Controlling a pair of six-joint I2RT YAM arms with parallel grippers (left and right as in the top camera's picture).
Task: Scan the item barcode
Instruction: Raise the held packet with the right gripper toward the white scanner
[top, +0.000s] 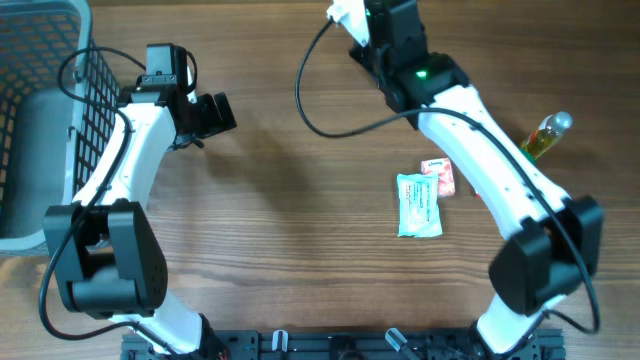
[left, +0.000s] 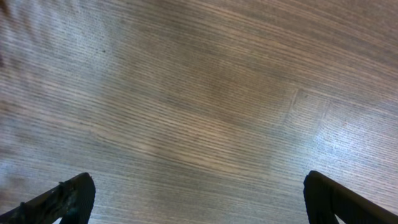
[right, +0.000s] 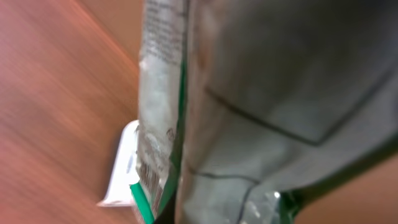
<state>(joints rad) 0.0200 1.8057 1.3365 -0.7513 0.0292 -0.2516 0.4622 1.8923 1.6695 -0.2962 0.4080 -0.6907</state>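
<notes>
A silvery packet with green trim (right: 261, 93) fills the right wrist view, and my right gripper is shut on it. Its own fingers are hidden behind the packet. A barcode (right: 148, 177) shows on the packet's left edge. Just beside that edge lies a white scanner (right: 121, 168). From overhead, my right gripper (top: 366, 24) is at the far edge of the table. My left gripper (top: 222, 112) hangs open over bare wood (left: 199, 93), holding nothing.
A teal and white packet (top: 418, 205) and a small red packet (top: 440, 177) lie right of centre. A yellow-green bottle (top: 545, 135) lies at the right. A grey wire basket (top: 40, 120) stands at the left edge.
</notes>
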